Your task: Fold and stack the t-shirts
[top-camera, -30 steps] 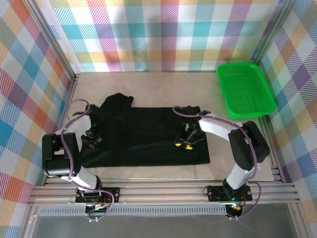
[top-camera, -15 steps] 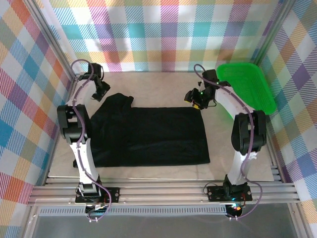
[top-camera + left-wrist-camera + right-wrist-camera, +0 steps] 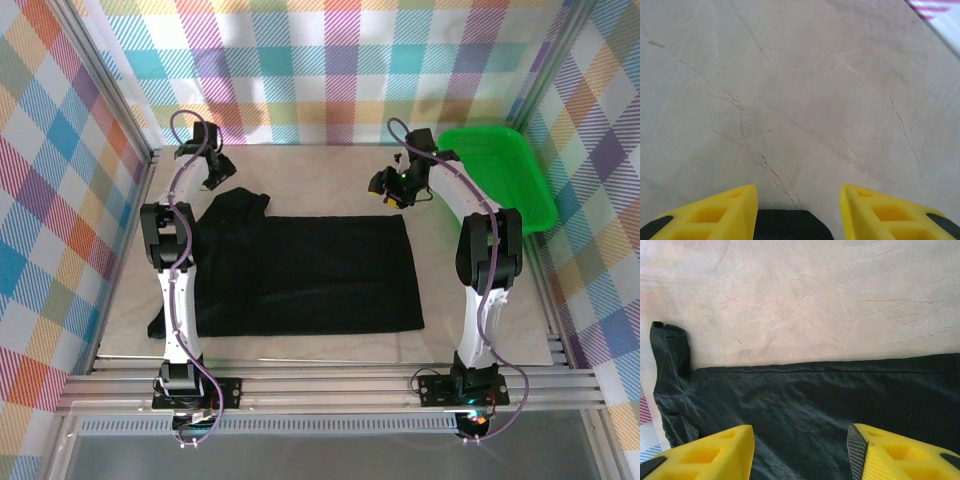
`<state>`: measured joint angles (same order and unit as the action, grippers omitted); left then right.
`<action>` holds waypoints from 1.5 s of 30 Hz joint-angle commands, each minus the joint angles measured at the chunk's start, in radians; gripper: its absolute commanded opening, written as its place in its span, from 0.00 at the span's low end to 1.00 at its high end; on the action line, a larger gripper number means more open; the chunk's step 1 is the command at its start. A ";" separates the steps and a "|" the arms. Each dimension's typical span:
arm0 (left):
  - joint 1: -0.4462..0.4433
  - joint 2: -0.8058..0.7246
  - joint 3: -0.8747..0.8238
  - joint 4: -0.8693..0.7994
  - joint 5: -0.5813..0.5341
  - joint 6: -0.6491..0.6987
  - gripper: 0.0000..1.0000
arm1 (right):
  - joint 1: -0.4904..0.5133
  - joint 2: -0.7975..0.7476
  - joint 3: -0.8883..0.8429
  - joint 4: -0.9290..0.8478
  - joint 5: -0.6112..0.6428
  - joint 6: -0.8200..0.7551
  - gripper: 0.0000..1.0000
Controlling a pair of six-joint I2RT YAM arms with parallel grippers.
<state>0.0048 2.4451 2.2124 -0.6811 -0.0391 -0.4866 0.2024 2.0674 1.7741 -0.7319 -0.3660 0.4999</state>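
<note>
One black t-shirt (image 3: 300,275) lies spread flat in the middle of the table, a sleeve bunched at its far left corner (image 3: 238,205). My left gripper (image 3: 213,172) hangs open over bare table beyond that sleeve; in the left wrist view its yellow fingers (image 3: 730,210) stand wide apart with the gripper (image 3: 797,195) above pale tabletop. My right gripper (image 3: 390,188) is open just past the shirt's far right corner. In the right wrist view the gripper (image 3: 799,432) hovers over the black t-shirt (image 3: 805,400), whose straight edge and a sleeve (image 3: 670,355) show.
A bright green mesh basket (image 3: 495,180) sits at the back right, close to the right arm. Checked walls and a metal frame close in the table (image 3: 300,165) on three sides. Bare table runs behind the shirt and along its near edge.
Both grippers rose off the shirt's left and right sides and swung out to the back of the table, left to the far left corner, right toward the basket. The shirt stayed flat.
</note>
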 commanded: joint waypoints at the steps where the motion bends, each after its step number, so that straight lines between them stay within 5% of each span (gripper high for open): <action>1: -0.031 0.020 -0.002 -0.034 -0.037 0.154 0.49 | -0.006 0.023 0.028 -0.031 -0.034 -0.022 0.53; 5: -0.055 0.037 0.001 -0.066 -0.115 0.183 0.52 | -0.006 0.030 0.037 -0.034 -0.042 -0.022 0.53; 16: -0.073 0.116 0.072 -0.177 -0.114 0.145 0.49 | -0.007 0.034 0.031 -0.034 -0.042 -0.020 0.54; 19: -0.075 0.140 0.106 -0.246 -0.140 0.126 0.38 | -0.010 0.036 0.031 -0.039 -0.012 -0.010 0.54; 22: -0.074 0.128 0.105 -0.261 -0.153 0.115 0.10 | -0.017 0.041 0.032 -0.045 0.039 0.012 0.52; 24: -0.074 0.101 0.098 -0.257 -0.161 0.100 0.01 | -0.021 0.053 0.041 -0.070 0.118 0.038 0.50; 32: -0.077 -0.034 0.067 -0.233 -0.197 0.063 0.00 | -0.024 0.154 0.151 -0.233 0.401 0.098 0.40; 45: -0.077 -0.144 -0.010 -0.237 -0.166 0.063 0.00 | -0.024 0.282 0.199 -0.215 0.375 0.028 0.33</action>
<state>-0.0650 2.3482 2.2353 -0.8921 -0.2035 -0.4110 0.1814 2.3310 1.9396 -0.9176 0.0051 0.5587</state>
